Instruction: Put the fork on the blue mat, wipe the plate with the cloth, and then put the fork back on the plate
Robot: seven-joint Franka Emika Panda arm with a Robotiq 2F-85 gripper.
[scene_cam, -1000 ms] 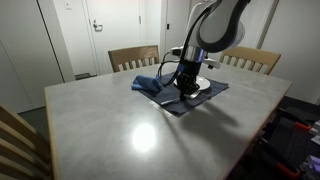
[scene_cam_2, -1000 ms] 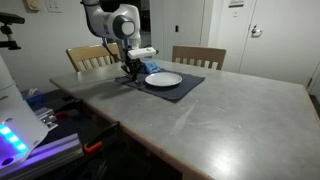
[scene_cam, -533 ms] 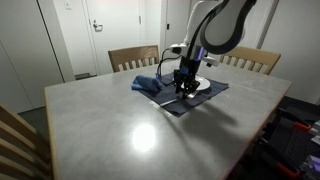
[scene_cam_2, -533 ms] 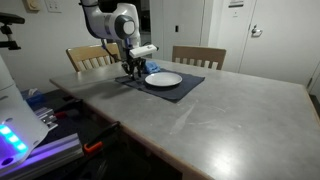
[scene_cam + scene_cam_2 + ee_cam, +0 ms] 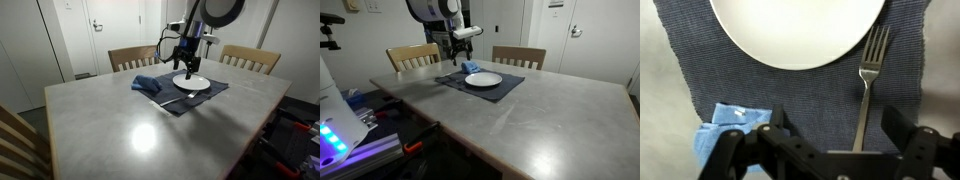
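Now fork (image 5: 868, 85) on blue mat (image 5: 790, 95), beside white plate (image 5: 795, 25), cloth (image 5: 725, 125) nearby

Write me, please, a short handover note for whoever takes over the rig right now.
Hand: open and empty, hovering above the blue mat.
Fork: lying on the mat beside the plate.
Cloth: crumpled at a corner of the mat.
Done: fork is on the mat and the plate is bare.
Left: pick up the cloth, wipe the plate, then put the fork back on the plate.
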